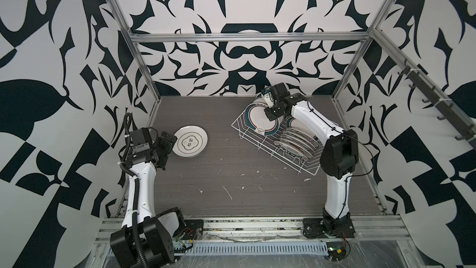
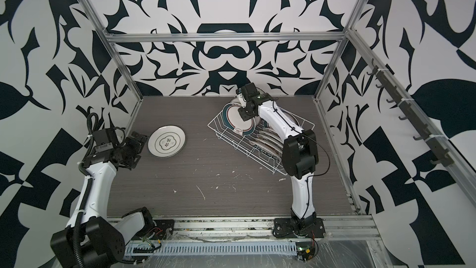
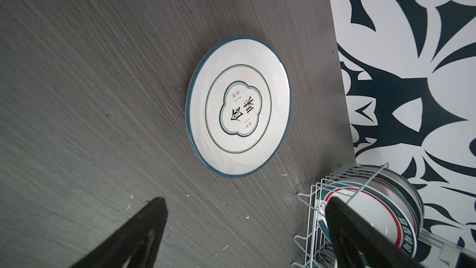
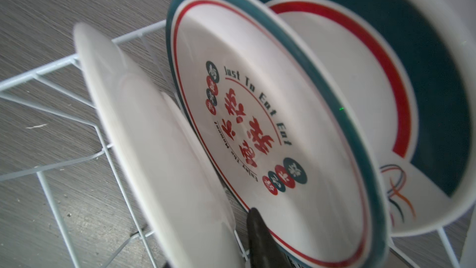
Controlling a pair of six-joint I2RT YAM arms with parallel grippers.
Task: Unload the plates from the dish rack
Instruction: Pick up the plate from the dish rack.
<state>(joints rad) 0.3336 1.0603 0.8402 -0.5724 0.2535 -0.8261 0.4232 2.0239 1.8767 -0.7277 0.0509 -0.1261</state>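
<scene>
**One plate out on the worktop, the rest sitting in the rack**

So here's the scene. A green-rimmed plate [image 1: 190, 141] with black characters in the middle lies flat and face up on the left part of the grey worktop [image 1: 231, 181]. The left gripper [image 1: 167, 149] sits just beside its rim, spread wide with nothing in it. In the left wrist view both black fingers [image 3: 144, 228] are well apart and the plate lies free beyond them.

The dish rack [image 1: 253, 141] stands skewed on the far right part of the worktop, well apart from that plate. It holds a row of plates [image 1: 296, 140] standing on edge in the slots, plus a bigger banded plate [image 1: 260, 122] in green and red leaning at the far end.

The right gripper [image 1: 271, 114] is down at the top edge of that end of the row. The right wrist view shows only one finger [image 4: 257, 233]. It's pushed in between the back of a plain white plate [image 4: 154, 137] and a printed plate [image 4: 257, 130] reading "Just To Eat Eat". The other finger is hidden, so I can't tell whether it's pinching anything, or which plate.
</scene>
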